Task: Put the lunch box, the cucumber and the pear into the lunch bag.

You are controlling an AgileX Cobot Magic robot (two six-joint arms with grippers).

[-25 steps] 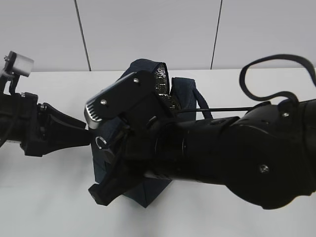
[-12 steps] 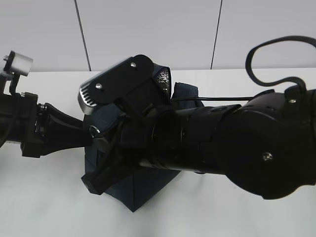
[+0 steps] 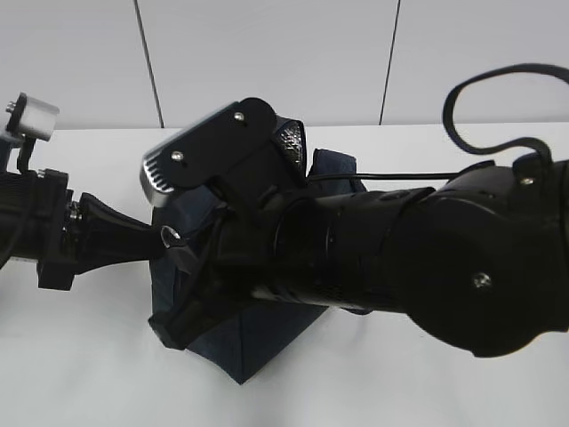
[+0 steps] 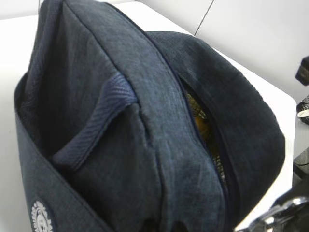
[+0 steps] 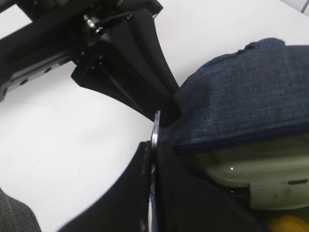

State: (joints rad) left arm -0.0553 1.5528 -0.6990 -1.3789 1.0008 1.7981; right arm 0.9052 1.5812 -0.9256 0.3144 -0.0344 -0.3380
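Left arm comes in level from the left, left claw (image 3: 153, 242) pinched closed on the lunch bag (image 3: 258, 334) edge. Right arm reaches across from the right, wrist angled down-left, right claw (image 5: 152, 159) closed on the zipper ring pull (image 5: 155, 133).

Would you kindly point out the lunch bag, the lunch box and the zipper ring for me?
lunch bag (image 4: 120, 145), left wrist view, on its dark fabric side.
lunch box (image 5: 251, 181), right wrist view, on its pale green lid inside the bag.
zipper ring (image 3: 169, 235), exterior view, on the metal loop.
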